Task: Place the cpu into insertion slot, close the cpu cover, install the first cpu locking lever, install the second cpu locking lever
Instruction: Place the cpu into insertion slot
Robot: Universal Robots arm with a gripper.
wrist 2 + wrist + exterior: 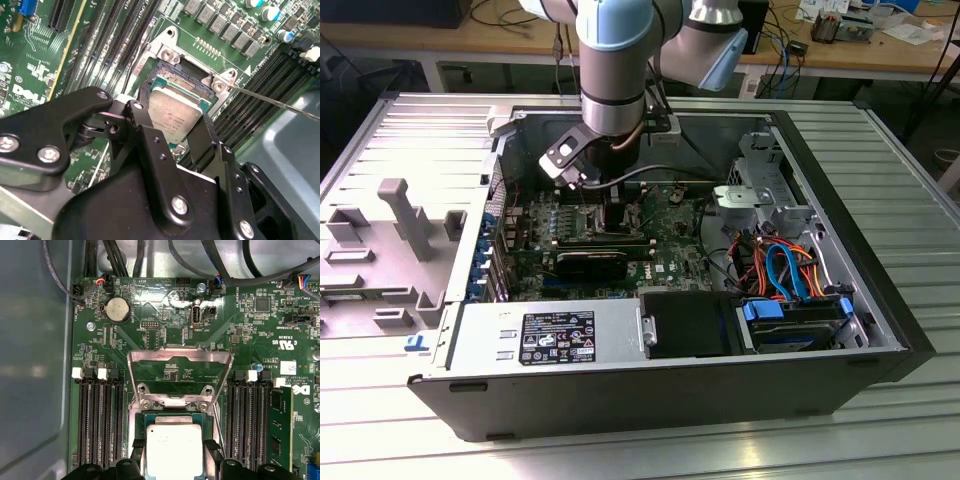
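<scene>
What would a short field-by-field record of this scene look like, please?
setting: open computer case, motherboard inside
arm: arm reaches down into the case
tool: tool shut on two sides of the cpu
cpu: cpu held over the slot, metal top up
slot: slot pin grid partly showing past the cpu
cover: cover open, tilted back from the slot
lever: lever, a thin rod, unlatched beside the slot
</scene>
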